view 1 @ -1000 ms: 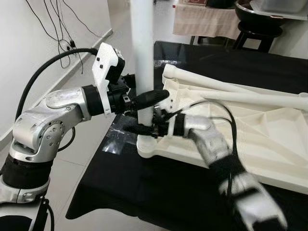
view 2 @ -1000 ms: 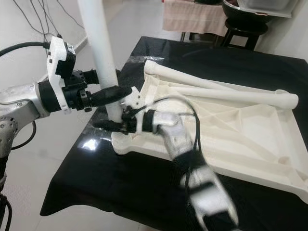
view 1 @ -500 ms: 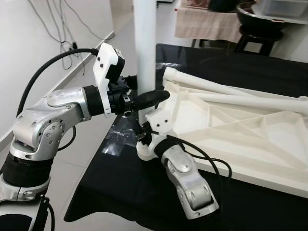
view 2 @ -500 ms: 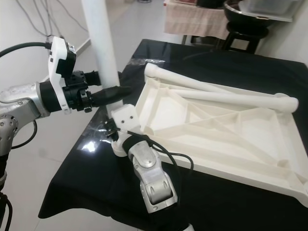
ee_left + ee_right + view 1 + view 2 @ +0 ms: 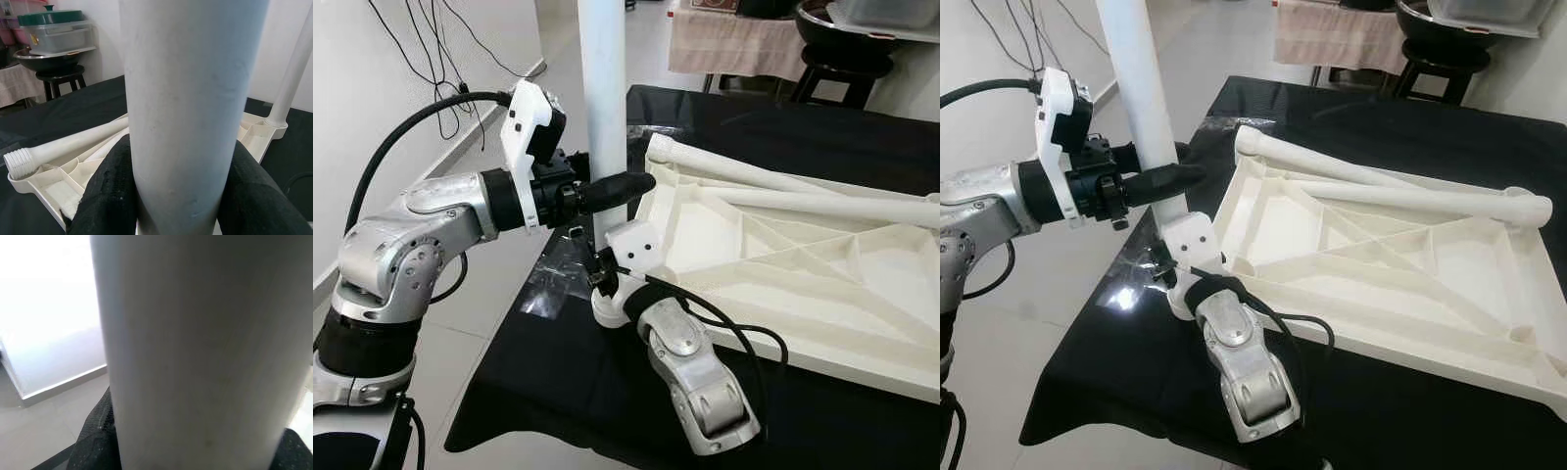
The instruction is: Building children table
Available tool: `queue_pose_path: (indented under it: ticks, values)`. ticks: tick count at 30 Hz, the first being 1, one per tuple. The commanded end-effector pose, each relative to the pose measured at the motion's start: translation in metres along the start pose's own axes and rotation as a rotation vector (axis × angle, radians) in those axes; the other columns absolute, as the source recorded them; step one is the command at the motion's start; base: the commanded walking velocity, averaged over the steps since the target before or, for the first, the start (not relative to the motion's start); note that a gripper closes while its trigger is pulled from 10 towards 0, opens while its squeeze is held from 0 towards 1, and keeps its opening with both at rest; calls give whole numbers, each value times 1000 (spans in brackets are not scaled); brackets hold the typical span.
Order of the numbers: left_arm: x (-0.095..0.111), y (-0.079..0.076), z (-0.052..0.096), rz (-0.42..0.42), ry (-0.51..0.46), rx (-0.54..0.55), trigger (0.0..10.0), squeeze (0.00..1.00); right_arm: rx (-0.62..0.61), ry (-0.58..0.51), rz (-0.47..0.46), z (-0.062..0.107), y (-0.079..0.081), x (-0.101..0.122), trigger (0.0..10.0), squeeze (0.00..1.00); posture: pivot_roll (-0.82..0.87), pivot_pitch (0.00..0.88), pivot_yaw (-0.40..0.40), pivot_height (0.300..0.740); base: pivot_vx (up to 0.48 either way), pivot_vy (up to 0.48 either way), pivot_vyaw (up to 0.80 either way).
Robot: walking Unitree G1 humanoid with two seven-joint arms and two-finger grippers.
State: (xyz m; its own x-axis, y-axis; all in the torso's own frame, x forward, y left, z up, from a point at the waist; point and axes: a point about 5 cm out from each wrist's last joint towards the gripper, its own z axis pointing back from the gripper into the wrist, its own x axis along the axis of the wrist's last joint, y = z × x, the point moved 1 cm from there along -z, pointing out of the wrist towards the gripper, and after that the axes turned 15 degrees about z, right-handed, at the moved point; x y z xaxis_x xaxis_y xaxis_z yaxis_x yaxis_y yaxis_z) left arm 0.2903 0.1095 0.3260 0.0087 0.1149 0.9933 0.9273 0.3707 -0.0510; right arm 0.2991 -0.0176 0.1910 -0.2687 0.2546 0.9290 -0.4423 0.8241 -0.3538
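A: Left gripper (image 5: 607,191)?

B: Clamped on the upright leg (image 5: 603,108), a smooth matte white plastic tube. In the left wrist view the black, slightly grainy fingers (image 5: 110,193) press it on both sides. The silver arm comes in level from the left, elbow bent, white wrist block on top.

A: Right gripper (image 5: 599,277)?

B: Low on the same leg, just above its base. The right wrist view has black fingers (image 5: 95,440) on either side of the tube, touching it, so it grips the leg too. That arm rises from the near edge, forearm steep, wrist cocked towards the leg.

A: Where does the leg stand?

B: Upright in the round socket at the near-left corner of the tabletop (image 5: 1371,264).

A: And the tabletop?

B: White moulded plastic, upside down, ribs crossing in triangles, raised rim. It lies flat on the black cloth (image 5: 558,392), which looks smooth and a bit glossy. Two more white legs (image 5: 1400,191) lie along its far side; the left wrist view shows a threaded end on one (image 5: 19,162).
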Motion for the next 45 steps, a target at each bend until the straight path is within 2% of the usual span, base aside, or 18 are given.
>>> queue_pose_path:
  ticks: [1,2,3,4,7,8,11,12,19,20,21,39,40,42,43,45]
  values:
    - [-3,-5,-4,2,14,-36,0,0,106,86,-103,-1,3,-23,10000,478,94,179,-17,740,0,0,0]
    - [-3,-5,-4,3,14,-36,0,0,153,33,-132,-3,0,-15,10000,478,94,179,-17,740,0,0,0]
    - [-4,-5,-4,4,14,-39,0,0,301,-82,-153,-6,-11,0,10000,1000,97,180,-18,740,0,0,0]
    - [-4,-5,-4,4,14,-39,0,0,301,-82,-153,-6,-11,0,10000,1000,97,180,-18,740,0,0,0]
    - [-4,-6,-5,5,12,-44,0,0,457,-202,-126,-7,-38,13,10000,1000,99,177,-18,740,0,0,0]
    - [-4,-7,-5,6,13,-45,0,0,514,-220,-80,-8,-47,13,10000,200,103,178,-19,740,0,0,0]
    - [-4,-7,-5,6,13,-46,0,0,550,-227,-45,-8,-54,12,10000,200,103,178,-19,740,0,0,0]
    - [-4,-8,-5,6,13,-49,0,0,637,-240,-5,-12,-67,13,10000,0,111,178,-19,740,0,0,0]
    - [-4,-10,-4,6,17,-54,0,0,754,-262,-43,-24,-77,14,10000,0,126,178,-17,740,0,0,0]
    - [-4,-10,-4,6,18,-55,0,0,773,-269,-55,-25,-77,13,3961,0,127,178,-18,740,0,0,0]
    - [-4,-10,-4,5,20,-57,0,0,786,-274,-62,-26,-77,13,0,0,130,178,-17,740,0,0,0]
    - [-4,-12,-4,4,31,-64,0,0,857,-302,-94,-28,-78,3,0,0,132,172,-13,740,0,0,0]
    - [-1,-8,-6,21,4,-37,10000,1000,740,-268,-78,-28,-81,-4,0,0,123,172,-10,740,0,0,0]
    - [-1,-8,-6,21,4,-37,10000,1000,740,-268,-78,-28,-81,-4,0,0,123,172,-10,740,0,0,0]
    - [3,-2,-7,19,-21,15,10000,1000,625,-200,-69,-27,-83,-13,0,0,125,180,-12,740,0,0,0]
    - [4,0,-6,16,-27,35,10000,1000,589,-168,-68,-26,-83,-16,0,0,124,180,-14,740,0,0,0]
